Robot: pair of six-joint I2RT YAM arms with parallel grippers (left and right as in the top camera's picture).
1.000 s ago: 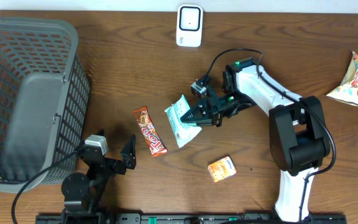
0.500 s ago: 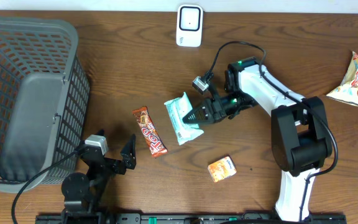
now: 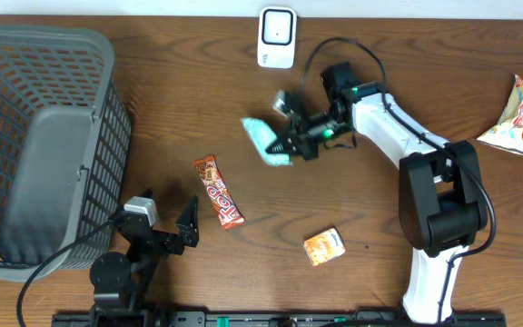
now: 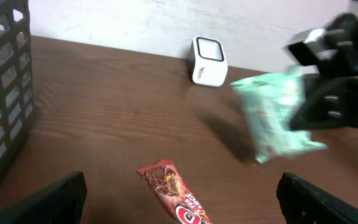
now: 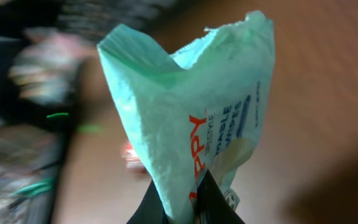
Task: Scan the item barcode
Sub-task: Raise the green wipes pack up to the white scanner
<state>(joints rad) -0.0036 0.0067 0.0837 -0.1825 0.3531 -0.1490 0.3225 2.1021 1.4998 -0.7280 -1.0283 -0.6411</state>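
Observation:
A mint-green wipes packet [image 3: 263,138] hangs above the table, pinched at one end by my right gripper [image 3: 284,145], which is shut on it. In the right wrist view the packet [image 5: 197,106] fills the frame, and the dark fingertips of the right gripper [image 5: 194,199] are closed on its lower edge. The white scanner [image 3: 277,36] stands upright at the table's far edge, beyond the packet. The left wrist view shows the packet [image 4: 272,115] in the air to the right of the scanner [image 4: 209,60]. My left gripper [image 3: 164,218] rests open near the front edge, holding nothing.
A red chocolate bar [image 3: 219,191] lies just ahead of the left gripper. A small orange packet [image 3: 324,245] sits near the front middle. A grey mesh basket [image 3: 44,136] fills the left side. A snack bag [image 3: 516,118] lies at the far right.
My right gripper has lifted the green packet off the table and carried it back toward the scanner. The left arm has not moved.

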